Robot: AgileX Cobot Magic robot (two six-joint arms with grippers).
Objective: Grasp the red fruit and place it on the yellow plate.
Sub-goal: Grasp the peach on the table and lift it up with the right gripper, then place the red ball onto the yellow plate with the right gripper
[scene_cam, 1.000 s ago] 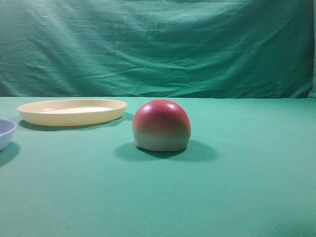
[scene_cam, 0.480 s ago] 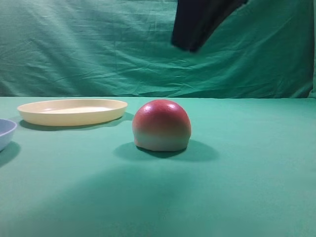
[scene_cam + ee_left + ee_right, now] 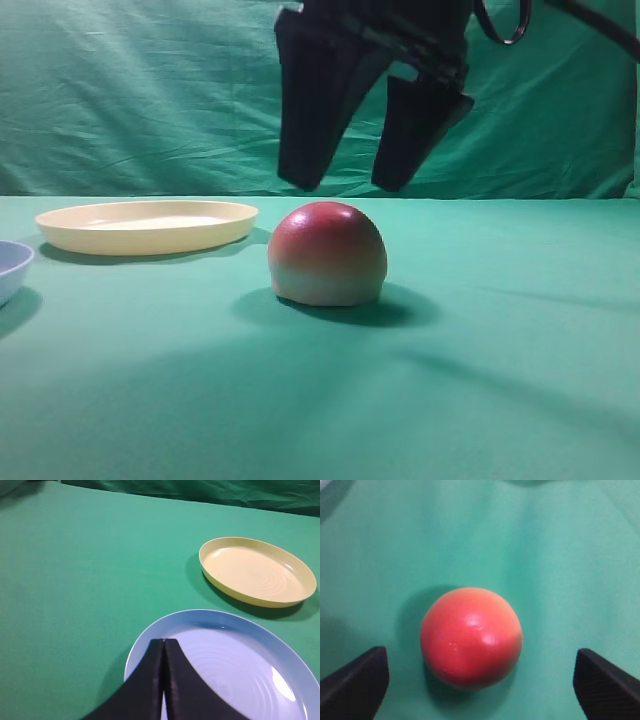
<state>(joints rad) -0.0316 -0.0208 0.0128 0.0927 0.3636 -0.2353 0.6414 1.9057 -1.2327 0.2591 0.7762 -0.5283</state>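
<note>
Fruit: glossy dome-shaped red fruit (image 3: pixel 327 253), flat base on the green cloth, centre of scene.
Plate: shallow pale-yellow round plastic plate (image 3: pixel 147 225), far left of the fruit, bare.
Right gripper (image 3: pixel 350 185): black, jaws wide apart, above the fruit, nothing held.
Left gripper (image 3: pixel 162 642): jaws together, over a light blue dish (image 3: pixel 280 655), near left.
Risk: smooth curved skin may squirt from the pads if they close off-centre or too high.

Green cloth table (image 3: pixel 520 400) covers basically everything, smooth with soft shadows across it. Behind it hangs a wrinkly green backdrop curtain (image 3: pixel 130 100), lots of creases. Off at the left edge there's a light blue dish (image 3: pixel 12 268), only a sliver showing from the front; the left wrist view shows it round, shallow, with faint rings inside (image 3: pixel 240 665).
</note>
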